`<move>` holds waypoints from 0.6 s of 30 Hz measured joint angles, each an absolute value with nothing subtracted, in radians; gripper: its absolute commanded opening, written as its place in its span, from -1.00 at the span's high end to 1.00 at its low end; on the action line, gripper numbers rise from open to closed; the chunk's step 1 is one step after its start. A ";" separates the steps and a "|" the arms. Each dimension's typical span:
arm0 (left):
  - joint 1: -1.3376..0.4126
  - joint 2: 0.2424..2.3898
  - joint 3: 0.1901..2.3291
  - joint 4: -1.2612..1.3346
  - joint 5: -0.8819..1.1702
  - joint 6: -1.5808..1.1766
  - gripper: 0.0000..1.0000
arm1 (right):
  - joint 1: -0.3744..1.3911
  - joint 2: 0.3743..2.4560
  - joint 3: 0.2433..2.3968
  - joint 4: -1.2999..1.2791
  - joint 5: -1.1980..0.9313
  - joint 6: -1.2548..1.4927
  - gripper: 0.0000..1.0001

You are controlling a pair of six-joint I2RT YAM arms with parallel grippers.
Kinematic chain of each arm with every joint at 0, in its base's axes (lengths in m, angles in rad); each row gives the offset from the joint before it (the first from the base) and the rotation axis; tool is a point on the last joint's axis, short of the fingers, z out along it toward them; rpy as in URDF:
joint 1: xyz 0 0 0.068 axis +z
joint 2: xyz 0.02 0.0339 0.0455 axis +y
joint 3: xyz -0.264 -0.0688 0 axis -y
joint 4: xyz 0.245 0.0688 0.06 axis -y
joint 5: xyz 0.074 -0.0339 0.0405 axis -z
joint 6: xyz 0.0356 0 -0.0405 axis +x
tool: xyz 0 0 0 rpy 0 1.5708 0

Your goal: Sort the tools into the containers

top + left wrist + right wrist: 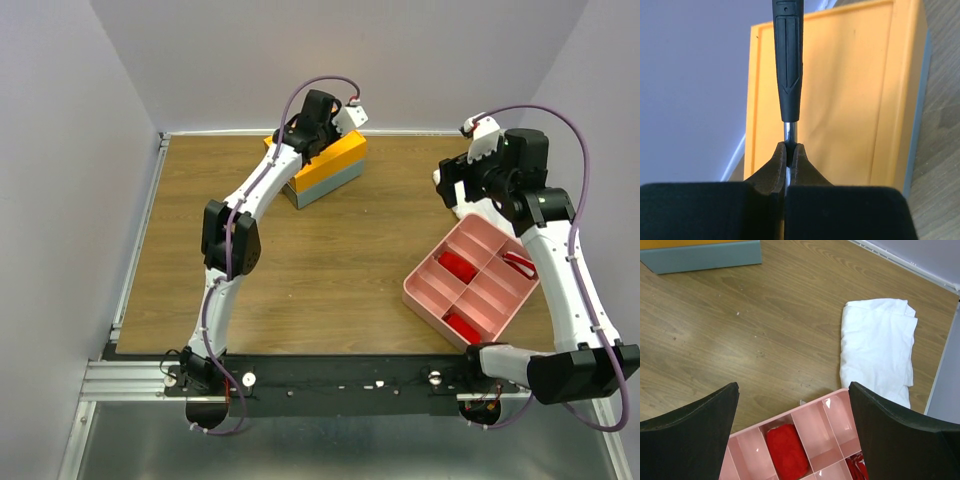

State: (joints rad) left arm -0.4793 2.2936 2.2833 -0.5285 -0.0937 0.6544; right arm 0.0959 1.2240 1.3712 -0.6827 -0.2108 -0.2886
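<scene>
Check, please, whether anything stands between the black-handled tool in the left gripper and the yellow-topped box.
Nothing visible does. The left gripper is shut on the metal shaft of the black-handled tool, whose handle shows directly over the bare top of the yellow-topped box. Its drawers are hidden, so whether one is open is unclear.

Top view: box (pixel 338 160) upper centre, at the far edge of the table (pixel 330 270). Divided tray (pixel 492 292) lower right, set at an angle, with three compartments occupied. Right wrist view: folded cloth (pixel 877 347) right of frame, just beyond the tray; box at upper left. Left wrist view: tool (pixel 788 60) pinched in the left gripper (pixel 788 155), over the box top.
</scene>
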 measured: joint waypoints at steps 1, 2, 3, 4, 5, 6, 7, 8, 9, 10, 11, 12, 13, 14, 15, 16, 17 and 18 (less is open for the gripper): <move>-0.475 2.301 2.283 -0.539 -0.094 0.654 0.88 | 0.096 1.227 1.371 -0.682 -0.211 -0.289 -0.96; -0.472 2.305 2.283 -0.545 -0.094 0.651 0.83 | 0.096 1.229 1.371 -0.683 -0.211 -0.289 -0.96; -0.469 2.307 2.282 -0.544 -0.093 0.649 0.69 | 0.096 1.232 1.371 -0.683 -0.211 -0.289 -0.96; -0.466 2.308 2.282 -0.543 -0.093 0.644 0.58 | 0.096 1.233 1.371 -0.683 -0.211 -0.289 -0.96; -0.466 2.308 2.282 -0.543 -0.093 0.636 0.45 | 0.096 1.234 1.370 -0.683 -0.211 -0.289 -0.96; -0.465 2.306 2.277 -0.540 -0.093 0.631 0.27 | 0.096 1.234 1.369 -0.682 -0.211 -0.289 -0.96; -0.464 2.302 2.266 -0.532 -0.094 0.628 0.19 | 0.095 1.234 1.366 -0.682 -0.211 -0.289 -0.96; -0.463 2.297 2.248 -0.525 -0.096 0.624 0.11 | 0.094 1.234 1.362 -0.682 -0.211 -0.289 -0.96; -0.462 2.291 2.228 -0.521 -0.098 0.619 -0.07 | 0.092 1.234 1.359 -0.682 -0.211 -0.289 -0.96; -0.459 2.283 2.203 -0.519 -0.101 0.617 -0.14 | 0.091 1.234 1.354 -0.682 -0.211 -0.289 -0.96; -0.458 2.278 2.180 -0.498 -0.112 0.620 -0.17 | 0.089 1.234 1.351 -0.683 -0.211 -0.289 -0.96; -0.458 2.270 2.165 -0.471 -0.125 0.616 -0.23 | 0.089 1.235 1.349 -0.683 -0.211 -0.289 -0.96; -0.457 2.265 2.161 -0.467 -0.126 0.611 -0.27 | 0.089 1.236 1.349 -0.682 -0.211 -0.289 -0.96; -0.457 2.254 2.150 -0.465 -0.135 0.606 -0.32 | 0.089 1.237 1.349 -0.682 -0.212 -0.289 -0.96; -0.456 2.251 2.148 -0.463 -0.137 0.601 -0.39 | 0.089 1.238 1.349 -0.682 -0.212 -0.289 -0.96; -0.454 2.249 2.148 -0.459 -0.142 0.594 -0.43 | 0.089 1.240 1.349 -0.682 -0.212 -0.289 -0.97; -0.453 2.248 2.148 -0.455 -0.146 0.586 -0.48 | 0.089 1.242 1.349 -0.682 -0.212 -0.289 -0.97; -0.453 2.247 2.148 -0.453 -0.147 0.577 -0.97 | 0.089 1.244 1.349 -0.682 -0.212 -0.288 -0.98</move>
